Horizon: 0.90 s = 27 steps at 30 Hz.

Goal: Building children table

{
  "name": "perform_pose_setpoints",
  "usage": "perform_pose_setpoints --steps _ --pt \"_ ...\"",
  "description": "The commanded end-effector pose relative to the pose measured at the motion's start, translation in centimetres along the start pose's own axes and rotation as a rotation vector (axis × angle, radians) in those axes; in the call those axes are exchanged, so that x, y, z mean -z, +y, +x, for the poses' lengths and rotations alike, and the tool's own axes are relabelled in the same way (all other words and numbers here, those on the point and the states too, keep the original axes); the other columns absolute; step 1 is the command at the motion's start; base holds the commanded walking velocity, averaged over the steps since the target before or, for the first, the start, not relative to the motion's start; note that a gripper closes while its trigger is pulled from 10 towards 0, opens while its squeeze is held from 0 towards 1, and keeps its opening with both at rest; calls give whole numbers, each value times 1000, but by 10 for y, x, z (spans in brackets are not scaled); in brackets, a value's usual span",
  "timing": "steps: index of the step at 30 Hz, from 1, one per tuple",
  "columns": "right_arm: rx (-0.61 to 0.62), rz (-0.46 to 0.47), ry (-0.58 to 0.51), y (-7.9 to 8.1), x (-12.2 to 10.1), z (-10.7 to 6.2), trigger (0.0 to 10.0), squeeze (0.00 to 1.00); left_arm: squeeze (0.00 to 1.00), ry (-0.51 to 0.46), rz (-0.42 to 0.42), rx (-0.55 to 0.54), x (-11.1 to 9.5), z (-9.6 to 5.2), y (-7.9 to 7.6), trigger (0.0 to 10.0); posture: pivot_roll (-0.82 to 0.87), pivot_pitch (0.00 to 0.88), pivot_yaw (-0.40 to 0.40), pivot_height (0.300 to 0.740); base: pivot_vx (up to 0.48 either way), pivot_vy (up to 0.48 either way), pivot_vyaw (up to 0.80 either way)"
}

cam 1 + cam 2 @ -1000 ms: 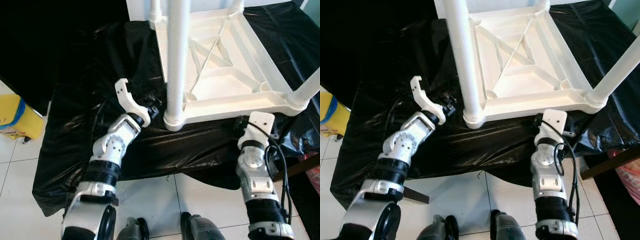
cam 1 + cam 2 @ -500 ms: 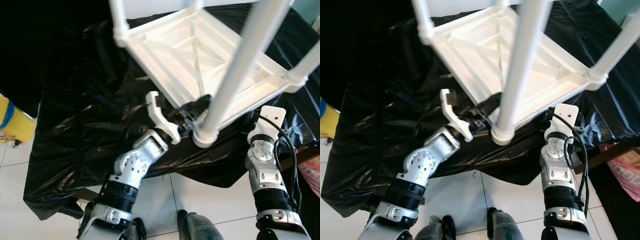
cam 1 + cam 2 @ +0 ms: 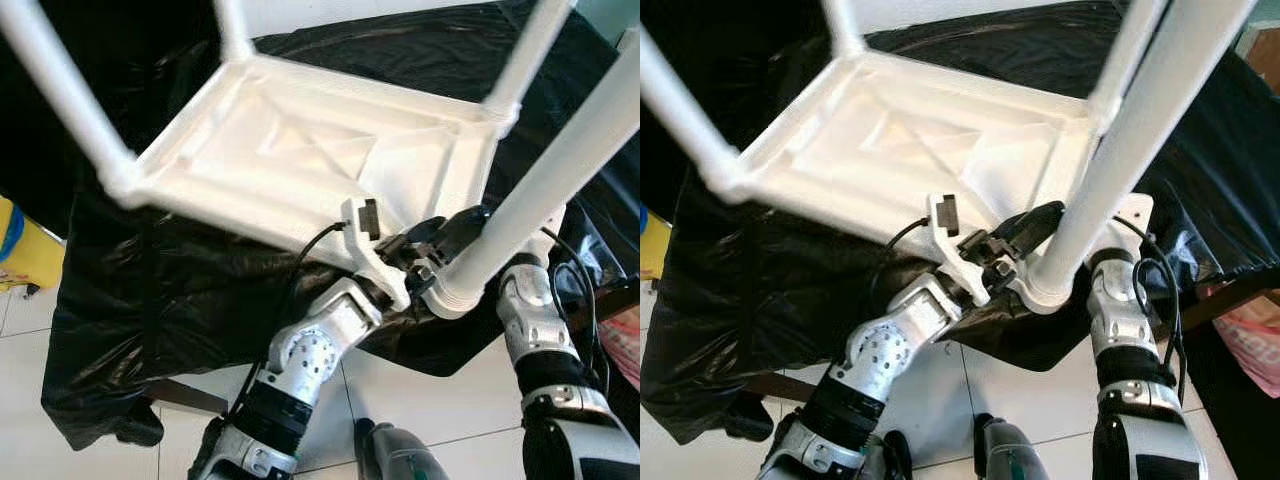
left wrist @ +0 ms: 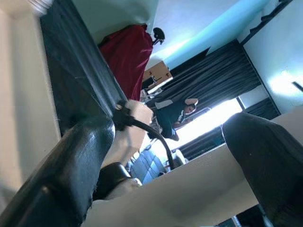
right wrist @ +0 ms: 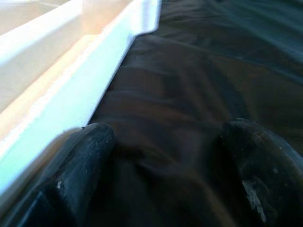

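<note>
**A:** Where's your table (image 3: 300,150) right now?

**B:** Upside down and tilted over the black sheet (image 3: 180,290) on the counter, legs pointing up. In your head view its underside runs from the centre out toward 10 o'clock. The nearest leg (image 3: 540,190) slants from 4 o'clock up toward 2 o'clock.

**A:** And your left claw (image 3: 448,232)?

**B:** It's at 4 o'clock, reaching in at the table's near rim, just beside that leg's socket. The wrist view shows its fingers (image 4: 71,179) spread wide, with the pale leg lying across between them. You can't tell from here whether either finger presses on it.

**A:** Right claw (image 5: 165,156)?

**B:** Its fingers are spread too, nothing between them but sheet. The table's white edge runs close beside one finger (image 5: 80,165). Your right arm (image 3: 530,310) comes up at 5 o'clock, behind the leg's base.

**A:** Anything else around you?

**B:** White floor (image 3: 100,460) from 6 to 8 o'clock, and something yellow (image 3: 20,250) at 9 o'clock past the sheet. Your left wrist view also catches a person (image 4: 173,116) far off, before a bright window with dark curtains.
</note>
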State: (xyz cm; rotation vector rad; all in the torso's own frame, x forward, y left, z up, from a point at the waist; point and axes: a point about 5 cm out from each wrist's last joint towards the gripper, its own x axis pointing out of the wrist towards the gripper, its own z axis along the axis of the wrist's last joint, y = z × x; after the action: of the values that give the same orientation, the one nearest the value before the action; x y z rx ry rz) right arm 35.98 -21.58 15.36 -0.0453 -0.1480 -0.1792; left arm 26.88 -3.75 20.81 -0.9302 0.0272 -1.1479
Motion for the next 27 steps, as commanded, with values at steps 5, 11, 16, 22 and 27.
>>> perform_pose_setpoints --steps 5,11,16,22,27 --pt "-24 -43 15 13 8 1 10000 0 0 40 83 488 11 16 -32 10000 -191 240 43 740 0 0 0" --pt "130 -52 -31 -11 6 -2 10000 0 0 -24 199 376 -14 12 -12 10000 -189 241 44 740 0 0 0" --pt "206 -34 -79 -22 2 -9 10000 0 0 -27 278 334 -27 6 -5 10000 -187 240 41 740 0 0 0" --pt "238 19 -172 -30 -6 -24 10000 0 0 34 475 318 -38 -9 -2 10000 -187 236 39 740 0 0 0" --pt "220 25 -205 -30 -11 -39 10000 0 0 157 627 324 -31 -25 1 10000 -185 228 33 740 0 0 0"
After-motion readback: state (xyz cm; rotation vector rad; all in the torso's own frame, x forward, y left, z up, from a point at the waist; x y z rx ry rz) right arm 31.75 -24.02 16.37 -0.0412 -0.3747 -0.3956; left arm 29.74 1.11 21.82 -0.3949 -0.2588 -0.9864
